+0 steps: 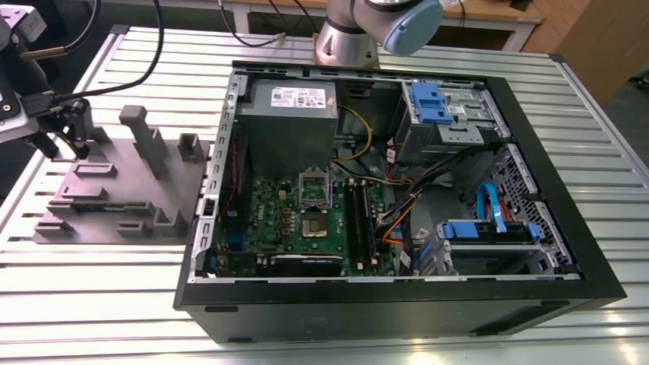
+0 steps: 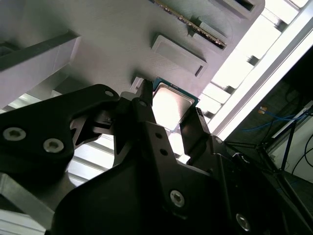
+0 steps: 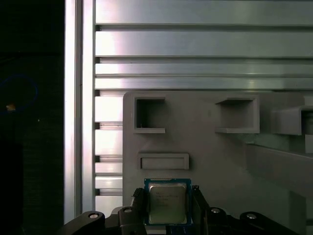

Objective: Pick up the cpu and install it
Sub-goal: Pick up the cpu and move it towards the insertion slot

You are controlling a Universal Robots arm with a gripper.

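Observation:
The cpu [image 3: 167,203] is a small square chip with a silver top and a thin green edge. It is held in the air above the corner of the grey plastic fixture [image 3: 220,161], just beside a low rectangular ridge. My gripper [image 3: 167,209] straddles the chip, with one black finger against each of two opposite edges. In the second wrist view the cpu [image 2: 172,102] shows between the same two fingertips of the gripper [image 2: 171,111]. In the exterior view the gripper [image 1: 63,148] hangs over the far corner of the fixture [image 1: 121,190], at the exterior view's left.
An open computer case [image 1: 406,296] lies on the slatted metal table [image 1: 102,274], to the exterior view's right of the fixture. Its green motherboard has a CPU socket [image 1: 312,205]. A grey power supply [image 1: 289,103] sits at the back. Upright blocks [image 1: 142,137] rise from the fixture.

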